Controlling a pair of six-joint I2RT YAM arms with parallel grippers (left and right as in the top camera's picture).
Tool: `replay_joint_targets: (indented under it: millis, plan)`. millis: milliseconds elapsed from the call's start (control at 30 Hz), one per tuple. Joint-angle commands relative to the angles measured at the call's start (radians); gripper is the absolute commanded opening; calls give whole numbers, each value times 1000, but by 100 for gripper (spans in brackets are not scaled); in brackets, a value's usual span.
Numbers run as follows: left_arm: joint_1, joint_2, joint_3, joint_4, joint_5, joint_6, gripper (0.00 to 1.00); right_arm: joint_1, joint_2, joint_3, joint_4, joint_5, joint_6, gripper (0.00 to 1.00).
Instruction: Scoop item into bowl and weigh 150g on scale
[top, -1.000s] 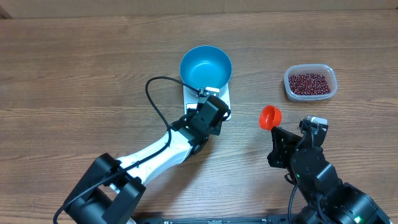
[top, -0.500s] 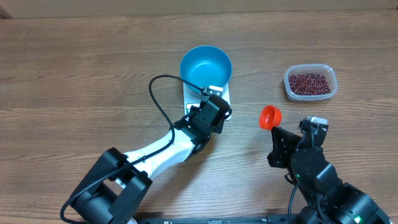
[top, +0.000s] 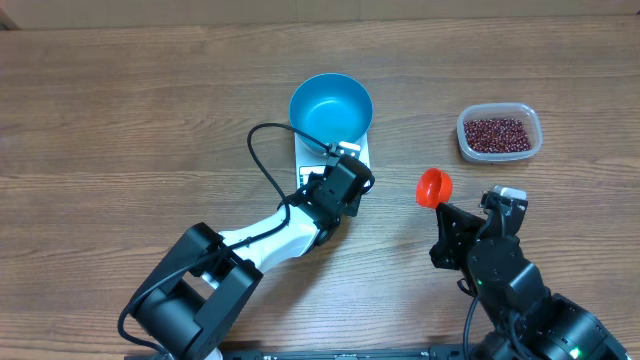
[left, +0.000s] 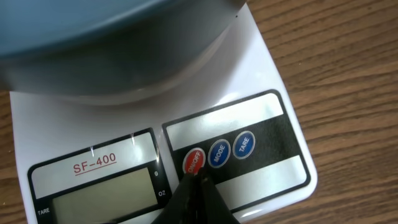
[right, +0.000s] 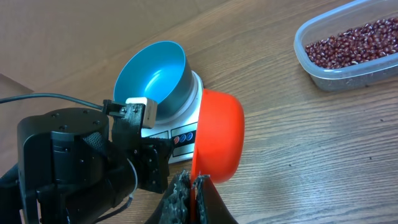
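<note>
The blue bowl (top: 331, 106) stands on the white scale (top: 305, 160). My left gripper (top: 350, 172) is shut over the scale's front edge. In the left wrist view its joined tips (left: 196, 178) touch the red on/off button (left: 194, 160) next to the blank display (left: 102, 194), and the bowl (left: 112, 37) fills the top. To the right of the scale, my right gripper (top: 443, 208) is shut on the handle of an orange scoop (top: 434, 187). The scoop (right: 217, 134) looks empty. The item, red-brown beans (top: 497, 132), lies in a clear tub at the right.
The clear plastic tub (right: 311, 59) stands far right of the scale, apart from the scoop. A black cable (top: 262, 160) loops off the left arm beside the scale. The right wrist view shows the left arm's black wrist (right: 74, 155) close in front of the bowl (right: 155, 71).
The left arm has reached a little further right and forward along the scale's front edge. The right arm and scoop have not moved.
</note>
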Motion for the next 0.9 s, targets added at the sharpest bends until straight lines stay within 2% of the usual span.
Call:
replay_joint_targets:
  millis: [0,467,600,867]
  plan:
    - [6,11,-2,13,-22,15,4,-5,-5,21,6,14,-4,4]
    - [43,13,-2,60,10,16,4,-5,-5,21,6,14,-4,4]
    - [43,16,-2,59,75,83,4,-5,-5,21,6,14,-4,4]
    - [43,27,-2,60,77,82,4,-5,-5,21,6,14,-4,4]
